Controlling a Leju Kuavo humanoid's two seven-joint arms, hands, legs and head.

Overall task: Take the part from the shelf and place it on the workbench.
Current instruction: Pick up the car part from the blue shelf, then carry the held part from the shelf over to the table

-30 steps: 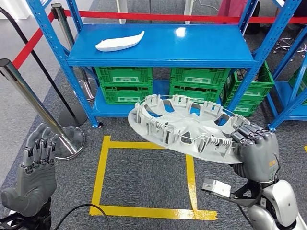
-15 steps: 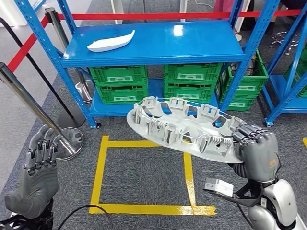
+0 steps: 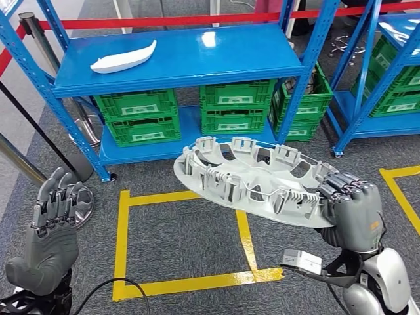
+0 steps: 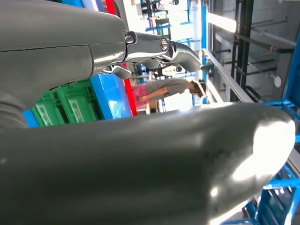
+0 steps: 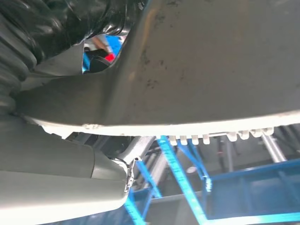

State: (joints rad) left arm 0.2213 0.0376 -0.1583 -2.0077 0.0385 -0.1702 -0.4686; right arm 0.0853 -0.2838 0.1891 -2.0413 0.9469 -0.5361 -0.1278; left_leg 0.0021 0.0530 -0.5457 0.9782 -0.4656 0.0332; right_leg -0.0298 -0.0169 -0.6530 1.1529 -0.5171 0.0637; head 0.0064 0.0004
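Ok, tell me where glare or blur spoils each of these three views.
Head view: sharp overall, one bright glare patch on the blue shelf top. Left wrist view: the left hand sits too close, soft, with a blown-out highlight at its end. Right wrist view: the grey wheel cover looms close and dim, and the background is blurred.

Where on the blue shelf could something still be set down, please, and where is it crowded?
The top of the blue shelf is bare from the white curved part at one end across to its far post. Beneath it is crowded: green crates fill the lower level side by side. The wheel cover held in the right robot hand hangs over the floor.
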